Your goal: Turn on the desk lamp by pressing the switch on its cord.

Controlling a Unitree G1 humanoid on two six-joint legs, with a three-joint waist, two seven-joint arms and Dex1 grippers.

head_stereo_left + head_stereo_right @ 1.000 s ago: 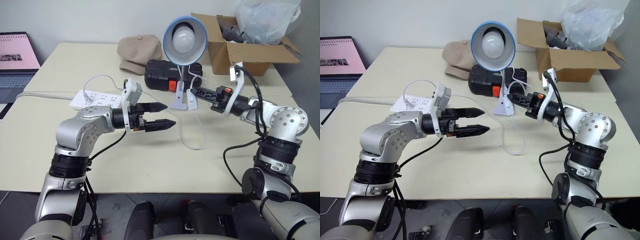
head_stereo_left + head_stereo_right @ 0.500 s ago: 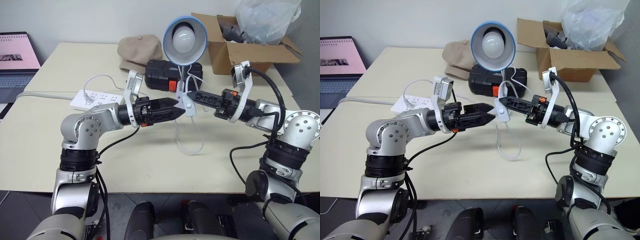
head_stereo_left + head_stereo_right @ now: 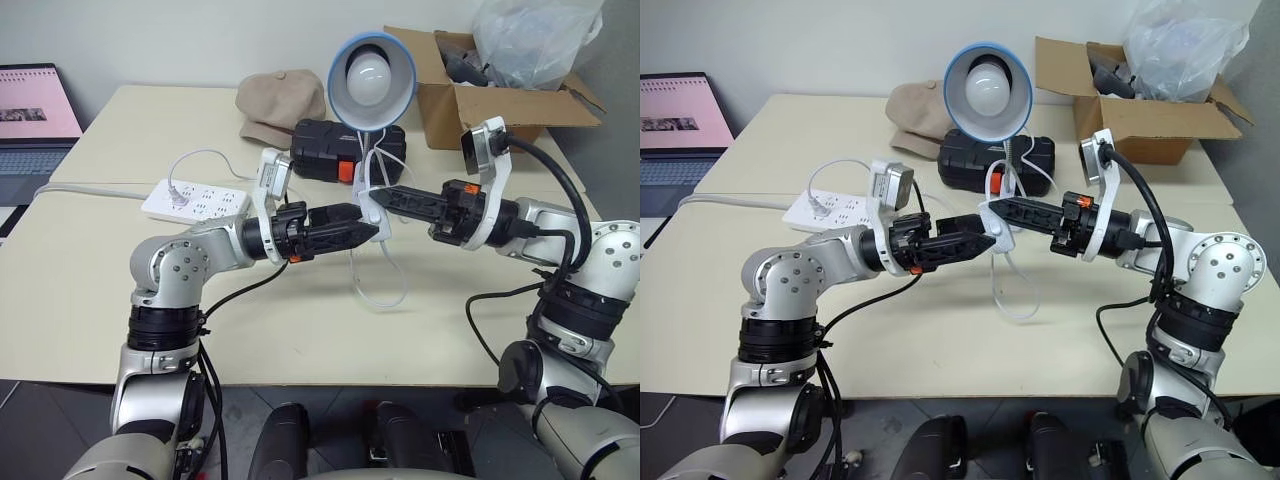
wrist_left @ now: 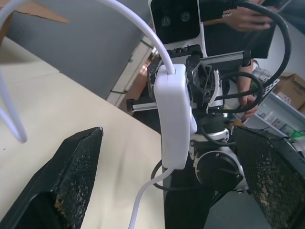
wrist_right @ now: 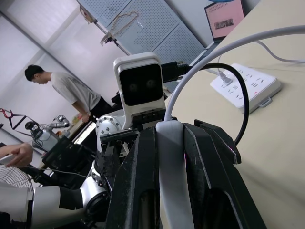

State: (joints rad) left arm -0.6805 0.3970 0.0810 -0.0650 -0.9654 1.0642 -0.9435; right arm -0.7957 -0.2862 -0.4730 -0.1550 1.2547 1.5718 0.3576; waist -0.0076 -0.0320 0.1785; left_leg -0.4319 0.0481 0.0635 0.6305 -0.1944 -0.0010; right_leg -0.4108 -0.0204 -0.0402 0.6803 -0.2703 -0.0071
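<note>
A: Where was the switch [image 4: 174, 119]?

B: A smooth white oblong, held up off the pale matte surface [image 3: 90, 290] at about the middle of the head view, clamped between the ridged black fingers of the right end effector [image 3: 379, 192], which was shut on it. The thin white cord [image 3: 380, 290] ran out of both ends and drooped in a loop onto the surface below, toward 6 o'clock.

A: And the left end effector [image 3: 366, 222]?

B: Its two rough-textured black fingers stood wide apart, one on each side of the switch, not closed on it.

A: The desk lamp [image 3: 371, 78]?

B: At 12 o'clock of the switch: round light-blue bowl shade, glossy white globe bulb, unlit. Just behind its neck lay a hard black case [image 3: 325, 145]; at 11 o'clock a soft beige cap [image 3: 278, 103]; at 1 o'clock a torn cardboard box [image 3: 500, 105]. A white power strip [image 3: 195, 202] lay at 9 o'clock.
</note>
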